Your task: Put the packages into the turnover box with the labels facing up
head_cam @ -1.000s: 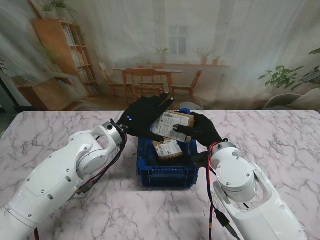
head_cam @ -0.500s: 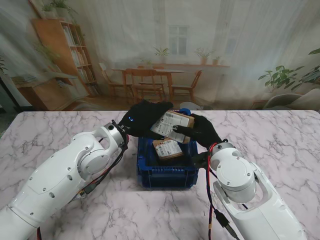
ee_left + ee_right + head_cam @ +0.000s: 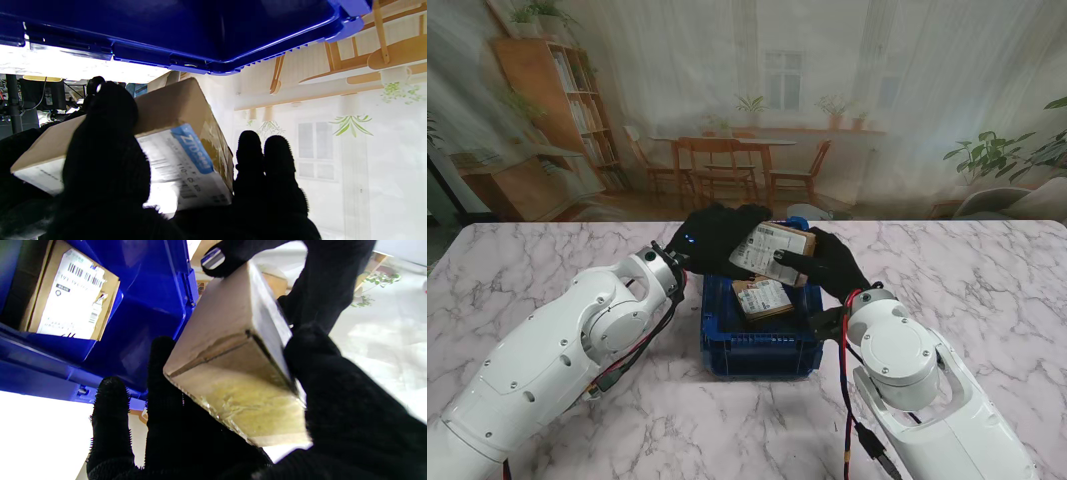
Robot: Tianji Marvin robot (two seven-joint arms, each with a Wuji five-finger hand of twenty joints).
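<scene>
Against the frame a second ago, the left hand (image 3: 714, 236) has curled its fingers down from an upward spread onto the far-left edge of the raised package (image 3: 773, 251); the package itself sits much as it did over the box, while the right hand (image 3: 830, 262) has barely shifted. Both hands grip this one carton together in the centre of the stand's frame; the left hand's fingers (image 3: 106, 156) lie across its white printed label, and the right hand's fingers (image 3: 337, 396) and thumb clamp its taped end, so neither hand is free. The carton hangs just above the far rim of the blue turnover box (image 3: 757, 350), label side toward the camera, tilted slightly.

Counted: two packages in all, the held one and a second package (image 3: 762, 298) lying inside the box with its label up, at the upper left of the right wrist frame (image 3: 71, 295); one turnover box, standing mid-frame on the marble bench (image 3: 987, 290); two arms, one rising from each lower corner of the stand's frame; two black-gloved hands meeting over the box.
</scene>
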